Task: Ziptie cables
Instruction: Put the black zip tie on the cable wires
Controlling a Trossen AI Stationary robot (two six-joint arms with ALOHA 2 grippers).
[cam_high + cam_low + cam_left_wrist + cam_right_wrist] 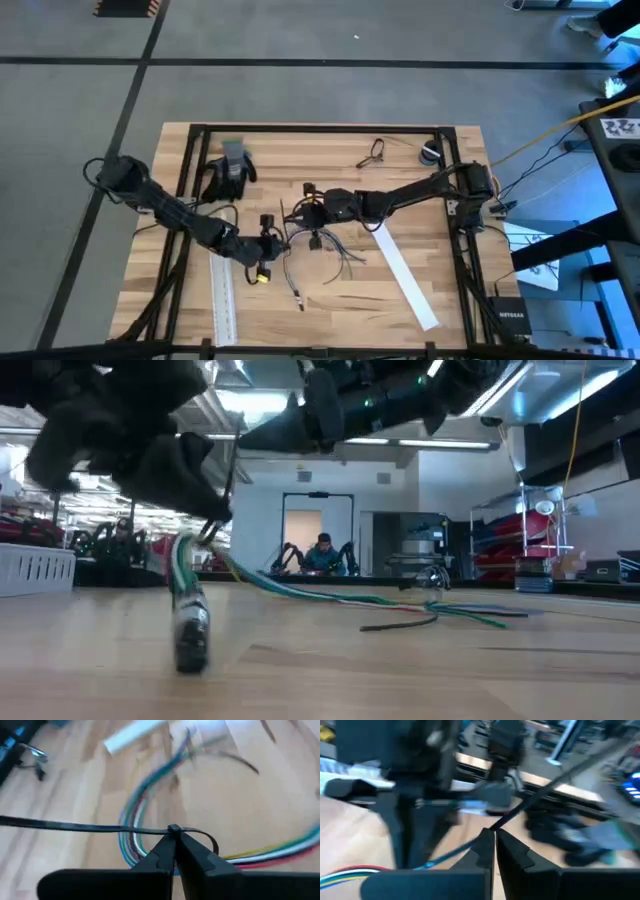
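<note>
Bright ceiling strip lights glare overhead in the low view; both wrist views smear with blur.

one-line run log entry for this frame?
phase: tightening zip tie | left gripper: shut on zip tie head | right gripper: shut on its tail | cables: looped on table

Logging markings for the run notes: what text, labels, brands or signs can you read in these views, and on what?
"NETGEAR": on the small black box at the table's right edge, high view; faint, so only a likely reading.
Black-and-white square patterns, no letters: on the white card at far right.
Nothing legible on the cables, zip tie or white strips.
</note>
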